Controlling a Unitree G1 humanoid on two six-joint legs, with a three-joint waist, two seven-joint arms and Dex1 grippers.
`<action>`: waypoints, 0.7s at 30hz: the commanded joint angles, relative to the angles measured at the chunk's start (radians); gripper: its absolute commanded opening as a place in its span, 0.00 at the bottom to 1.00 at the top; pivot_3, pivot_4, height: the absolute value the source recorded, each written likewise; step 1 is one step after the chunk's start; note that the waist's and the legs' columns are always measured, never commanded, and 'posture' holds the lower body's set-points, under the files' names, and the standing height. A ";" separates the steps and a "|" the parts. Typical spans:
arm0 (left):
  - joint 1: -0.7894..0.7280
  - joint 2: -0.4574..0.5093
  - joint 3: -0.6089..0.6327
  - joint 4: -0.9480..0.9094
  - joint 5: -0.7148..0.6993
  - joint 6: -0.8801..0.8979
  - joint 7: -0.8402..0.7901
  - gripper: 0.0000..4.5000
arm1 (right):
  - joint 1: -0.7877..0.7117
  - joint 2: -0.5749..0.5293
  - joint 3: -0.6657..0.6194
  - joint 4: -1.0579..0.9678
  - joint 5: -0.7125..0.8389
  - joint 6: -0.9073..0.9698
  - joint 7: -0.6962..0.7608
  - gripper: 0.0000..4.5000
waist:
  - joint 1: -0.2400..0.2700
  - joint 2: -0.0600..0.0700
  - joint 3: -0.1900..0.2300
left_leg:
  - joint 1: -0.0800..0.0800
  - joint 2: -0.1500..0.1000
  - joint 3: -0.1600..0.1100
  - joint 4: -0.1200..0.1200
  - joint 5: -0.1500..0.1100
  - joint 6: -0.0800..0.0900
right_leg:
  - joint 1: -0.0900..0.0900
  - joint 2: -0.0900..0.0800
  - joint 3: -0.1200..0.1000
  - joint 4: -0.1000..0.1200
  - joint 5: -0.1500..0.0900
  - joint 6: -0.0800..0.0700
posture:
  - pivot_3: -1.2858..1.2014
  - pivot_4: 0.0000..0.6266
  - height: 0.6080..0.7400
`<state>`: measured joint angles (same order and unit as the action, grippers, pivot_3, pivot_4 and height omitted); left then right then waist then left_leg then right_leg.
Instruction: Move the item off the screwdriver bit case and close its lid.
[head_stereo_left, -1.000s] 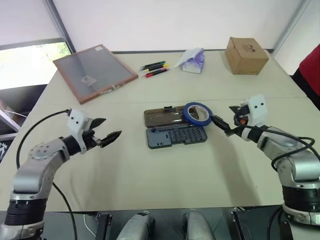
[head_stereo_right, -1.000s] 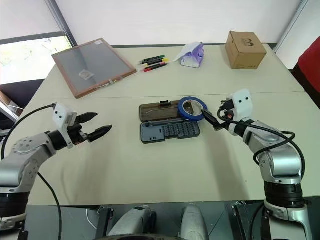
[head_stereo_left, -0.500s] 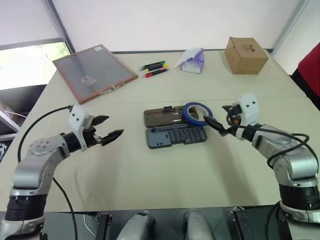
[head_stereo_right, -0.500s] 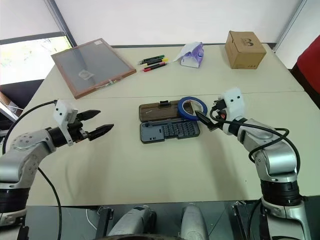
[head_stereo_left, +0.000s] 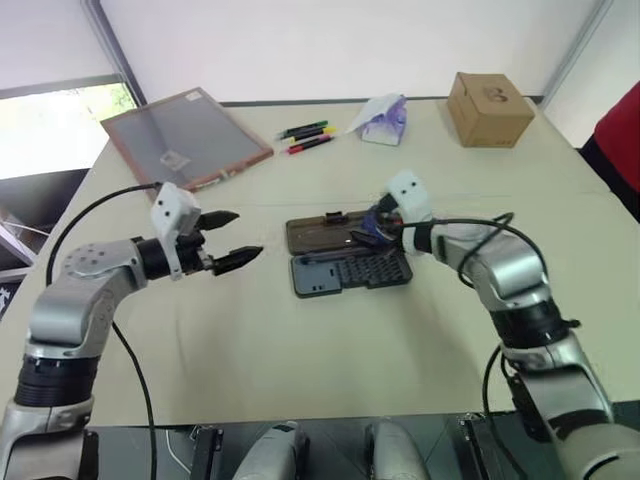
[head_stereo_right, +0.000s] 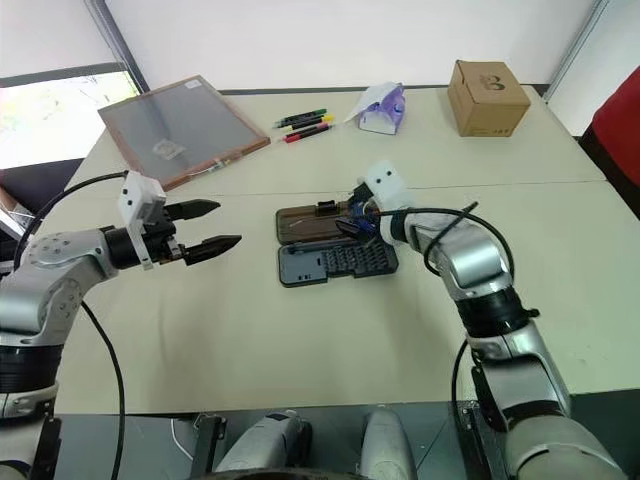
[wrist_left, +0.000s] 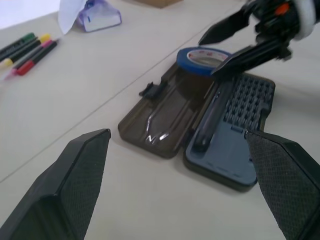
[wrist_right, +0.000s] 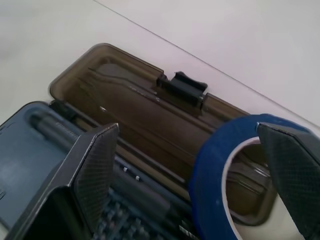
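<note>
The screwdriver bit case lies open at the table's centre, with its dark grey tray (head_stereo_left: 345, 274) of bits nearer me. Its smoky lid (head_stereo_left: 318, 236) lies flat behind the tray, black latch tab (wrist_right: 182, 88) on the far edge. The item, a blue tape ring (wrist_left: 202, 54), rests on the right end of the lid. My right gripper (head_stereo_left: 364, 234) is open right at the tape, and the ring's near wall (wrist_right: 215, 170) sits between its fingers (wrist_right: 95, 170). Left of the case, my left gripper (head_stereo_left: 246, 235) hovers open and empty, pointing at it.
A brown-framed grey panel (head_stereo_left: 185, 135) lies at the back left. Coloured markers (head_stereo_left: 310, 137), a purple-and-white packet (head_stereo_left: 380, 120) and a cardboard box (head_stereo_left: 488, 97) stand along the far edge. Something red (head_stereo_left: 622, 130) shows at the right edge.
My right gripper has swung left from beside the case to the tape ring. The left gripper has risen a little and edged toward the case. Both stayed open.
</note>
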<state>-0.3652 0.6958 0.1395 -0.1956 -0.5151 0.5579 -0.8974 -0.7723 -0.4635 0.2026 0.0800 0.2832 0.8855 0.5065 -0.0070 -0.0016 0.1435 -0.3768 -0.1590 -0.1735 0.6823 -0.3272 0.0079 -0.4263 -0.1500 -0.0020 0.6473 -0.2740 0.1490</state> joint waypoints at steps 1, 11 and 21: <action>0.032 -0.002 0.036 -0.024 0.003 -0.028 0.028 0.99 | -0.031 0.014 -0.022 0.076 -0.020 -0.012 0.011 1.00 | -0.007 0.000 0.000 | 0.000 0.000 0.000 0.000 0.000 0.000 | 0.000 0.000 0.000 0.000 0.000 0.000 | 0.52 0.24 1.00; 0.067 -0.022 0.032 -0.054 0.007 -0.052 0.085 0.99 | -0.081 0.058 -0.057 0.227 -0.042 -0.030 0.037 1.00 | -0.011 0.000 0.000 | 0.000 0.000 0.000 0.000 0.000 0.000 | -0.001 0.000 0.000 0.000 0.000 0.000 | 0.52 0.24 1.00; 0.062 -0.034 0.010 -0.042 0.027 -0.075 0.107 1.00 | -0.096 0.103 -0.060 0.289 -0.066 -0.027 0.058 0.48 | -0.011 0.000 0.000 | 0.000 0.000 0.000 0.000 0.000 0.000 | -0.001 0.000 0.000 0.000 0.000 0.000 | 0.52 0.24 1.00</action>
<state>-0.2885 0.6635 0.1389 -0.2171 -0.4903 0.5079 -0.7956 -0.8432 -0.3605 0.1471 0.3760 0.2247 0.8666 0.5581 -0.0175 -0.0013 0.1437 -0.3769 -0.1591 -0.1731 0.6824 -0.3272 0.0079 -0.4268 -0.1498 -0.0022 0.6477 -0.2740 0.1490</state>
